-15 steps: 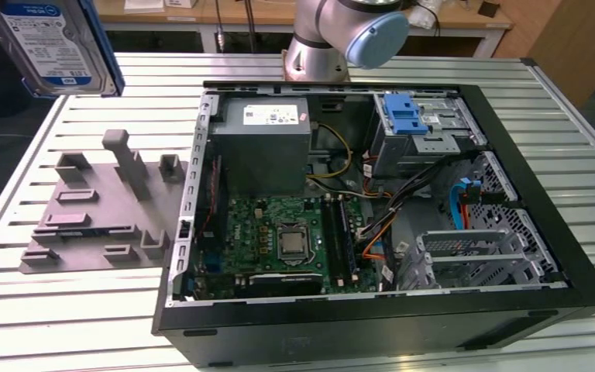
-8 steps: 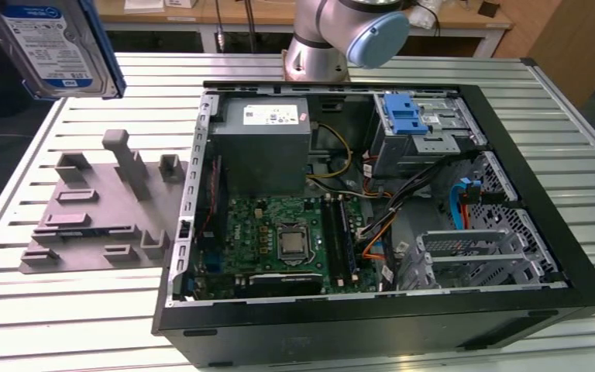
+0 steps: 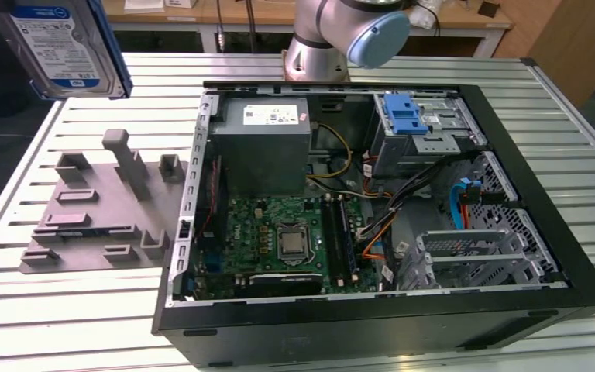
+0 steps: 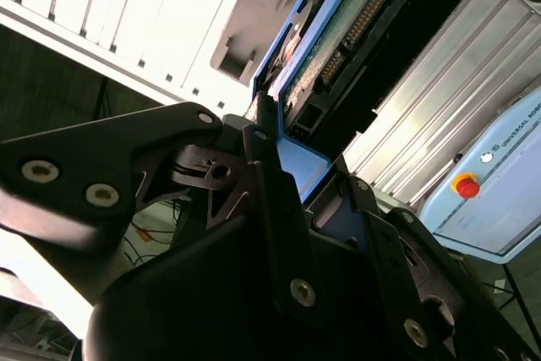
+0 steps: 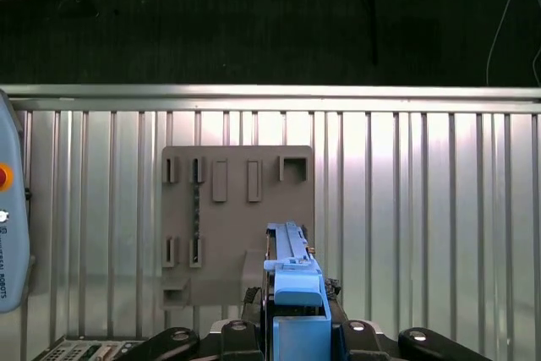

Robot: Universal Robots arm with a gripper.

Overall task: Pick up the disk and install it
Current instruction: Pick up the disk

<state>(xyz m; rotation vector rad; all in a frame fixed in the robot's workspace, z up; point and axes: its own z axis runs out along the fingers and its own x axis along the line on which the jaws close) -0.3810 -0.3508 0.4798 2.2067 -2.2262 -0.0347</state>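
The disk (image 3: 62, 48), a silver-grey drive with a white-and-blue label in a blue carrier, hangs upright in the air above the table's far corner at the exterior view's left. In the first wrist view my gripper (image 5: 297, 320) is shut on the disk (image 5: 296, 281), black fingers (image 5: 247, 327) pressing on both sides of the blue carrier. The second wrist view shows the disk's (image 4: 338, 48) circuit-board side edge-on, rising from between the gripper's (image 4: 306, 156) fingers (image 4: 269, 166). The grey holder plate (image 5: 237, 209) lies directly below the held disk.
An open computer case (image 3: 545, 232) lies on the slatted metal table (image 3: 91, 310), with a metal drive cage and blue bracket (image 3: 414, 115) at its far side. The grey holder plate (image 3: 101, 209) sits beside the case. The arm's base (image 3: 324, 39) stands behind. A pendant (image 4: 494, 196) rests nearby.
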